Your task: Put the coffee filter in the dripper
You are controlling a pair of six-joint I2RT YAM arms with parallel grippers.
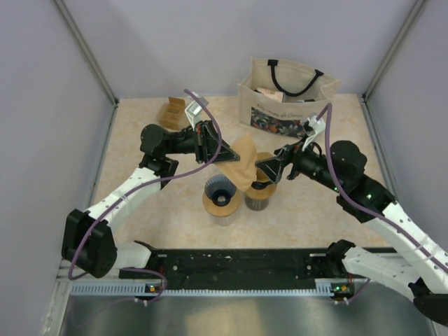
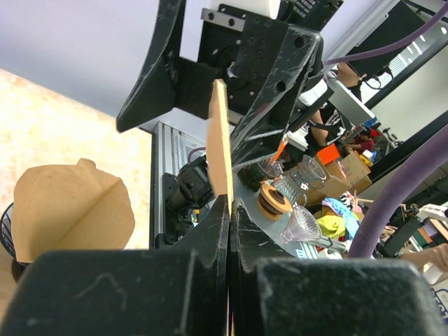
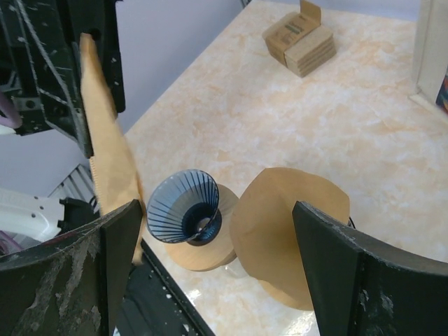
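Two robot arms meet over the middle of a pale marble-patterned table [image 1: 301, 224], seen from above. The left gripper [image 1: 222, 152], reaching in from the left of the frame, is clamped shut on one brown paper coffee filter [image 1: 241, 161] and holds it in the air, upright and edge-on to its own wrist camera. The filter hangs just above and to the right of the dripper [image 1: 222, 190], a blue ribbed cone on a wooden collar near the centre of the frame. Nothing is inside the cone.

The right gripper [image 1: 268, 171] comes in from the right with its jaws spread wide and nothing between them. It points at the filter's free side. In its wrist view the filter hangs at the upper left, the dripper sits in the lower middle, and a second dripper with a paper filter in it stands just right of the dripper.

A canvas tote bag [image 1: 287, 98] stands at the back edge, and a small cardboard box [image 1: 172, 112] lies at the upper left.

The filter appears lifted and ready, so the step in hand is bringing it to the cone. The next move likely calls for lowering the filter point-down into the dripper's mouth. The open right gripper may need to steady or spread the paper first.
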